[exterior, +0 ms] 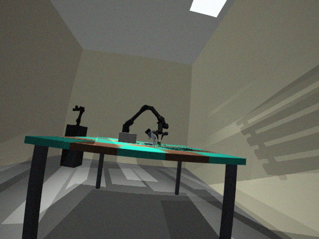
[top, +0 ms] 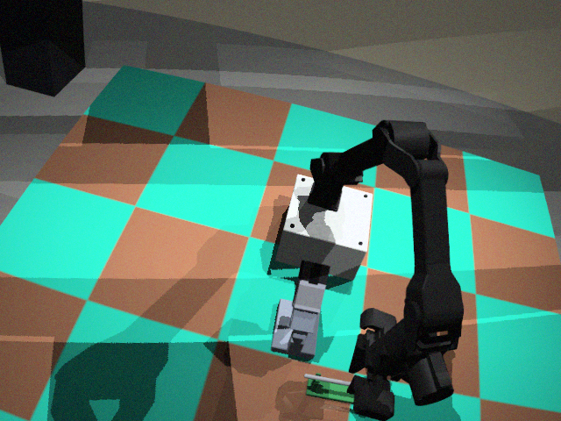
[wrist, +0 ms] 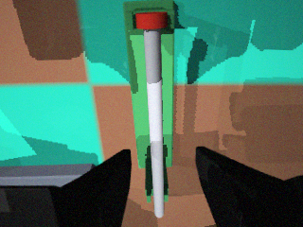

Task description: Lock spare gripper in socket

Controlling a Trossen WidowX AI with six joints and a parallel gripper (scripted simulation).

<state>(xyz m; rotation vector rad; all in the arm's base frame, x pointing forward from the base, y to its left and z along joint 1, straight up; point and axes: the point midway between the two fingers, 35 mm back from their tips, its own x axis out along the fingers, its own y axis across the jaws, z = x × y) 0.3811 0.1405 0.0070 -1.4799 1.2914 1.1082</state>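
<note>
The lock pin [top: 326, 378] [wrist: 154, 113] lies along a green rack [top: 337, 393] [wrist: 169, 113]. Its red head [wrist: 151, 21] is at the far end in the wrist view; the gripper hides it in the top view. My gripper [wrist: 163, 155] [exterior: 159, 138] is partly open, with one finger on each side of the pin's white shaft. Gaps show on both sides. The blue-grey mount [exterior: 152, 135] stands beside the rack, with a tilted dark block [top: 314, 270] [exterior: 147, 131] at its upper end. I cannot tell the socket or the spare gripper there.
The arm's white-topped base box [top: 353, 217] [exterior: 127, 137] stands behind the mount. The mount's grey edge [wrist: 47, 177] shows just left of my fingers in the wrist view. The checkered table [top: 190, 245] bears all of these. A second arm [exterior: 78, 117] stands on a black pedestal beyond it.
</note>
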